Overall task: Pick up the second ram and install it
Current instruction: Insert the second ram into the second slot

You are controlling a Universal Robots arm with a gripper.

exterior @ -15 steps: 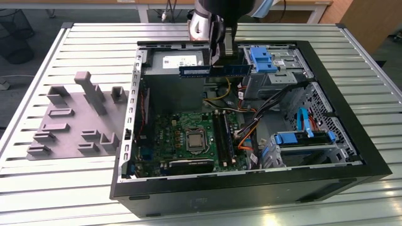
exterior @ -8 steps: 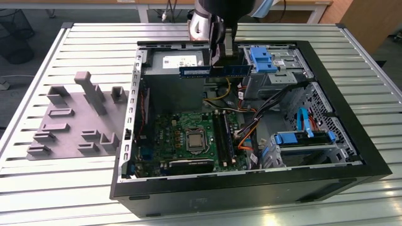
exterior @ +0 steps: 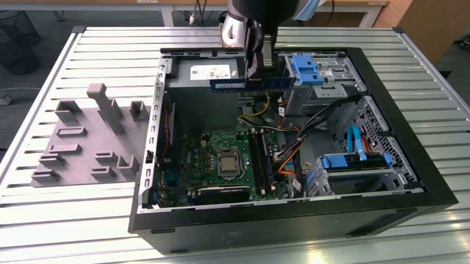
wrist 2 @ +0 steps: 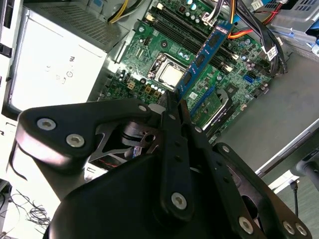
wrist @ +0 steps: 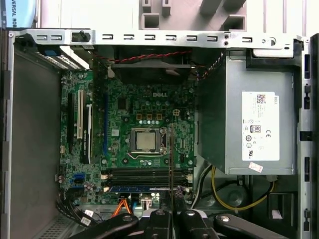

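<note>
The second ram [exterior: 276, 83] is a long blue-green stick with dark chips, held level high over the back of the open computer case [exterior: 294, 220]. My gripper [exterior: 256, 74] is shut on its middle. In the second wrist view the ram [wrist 2: 207, 52] sticks out from between the black fingers [wrist 2: 174, 129], above the motherboard [wrist 2: 149, 55]. In the first wrist view the ram [wrist: 172, 159] shows edge-on as a thin line crossing the black memory slots [wrist: 144, 175]. A blue stick [wrist: 139, 189] lies seated in one of the slots beside them.
A grey power supply [wrist: 254, 119] fills one corner of the case. Bundled cables [exterior: 294, 148] and blue drive brackets [exterior: 353, 162] crowd the exterior view's right. A grey moulded fixture [exterior: 88, 137] with upright posts lies on the slatted table [exterior: 74, 220] at the exterior view's left.
</note>
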